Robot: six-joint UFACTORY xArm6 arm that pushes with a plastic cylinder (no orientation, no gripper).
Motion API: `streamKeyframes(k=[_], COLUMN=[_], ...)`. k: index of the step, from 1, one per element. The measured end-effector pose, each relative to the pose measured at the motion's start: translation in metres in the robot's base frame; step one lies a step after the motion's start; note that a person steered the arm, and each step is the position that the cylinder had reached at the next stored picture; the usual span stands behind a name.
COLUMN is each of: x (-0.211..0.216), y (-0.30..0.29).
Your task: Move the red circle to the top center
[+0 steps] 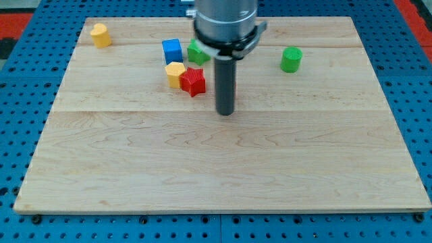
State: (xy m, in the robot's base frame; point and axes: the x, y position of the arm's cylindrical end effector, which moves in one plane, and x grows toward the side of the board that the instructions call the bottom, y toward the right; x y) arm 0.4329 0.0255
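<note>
So my tip (pixel 225 112) sits on the table (pixel 223 182) just to the view's right of the red block (pixel 193 82), not touching it. No jaws on this rig, only the rod, so nothing is being pinched. That red block looks more star-ish than round, and I can't spot a red circle. A yellow block (pixel 175 73) touches its left side, with a blue cube (pixel 172 50) and a green block (pixel 197 52) toward the view's top, the green one partly hidden behind the arm. Another yellow block (pixel 100 34) is far left near the top edge, and a green cylinder (pixel 291 59) far right. Below the red block it's wide open wood.
</note>
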Motion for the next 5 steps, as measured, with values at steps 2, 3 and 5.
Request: streamKeyframes(k=[2, 3, 5], x=[-0.084, -0.057, -0.078], y=[-0.032, -0.043, -0.045])
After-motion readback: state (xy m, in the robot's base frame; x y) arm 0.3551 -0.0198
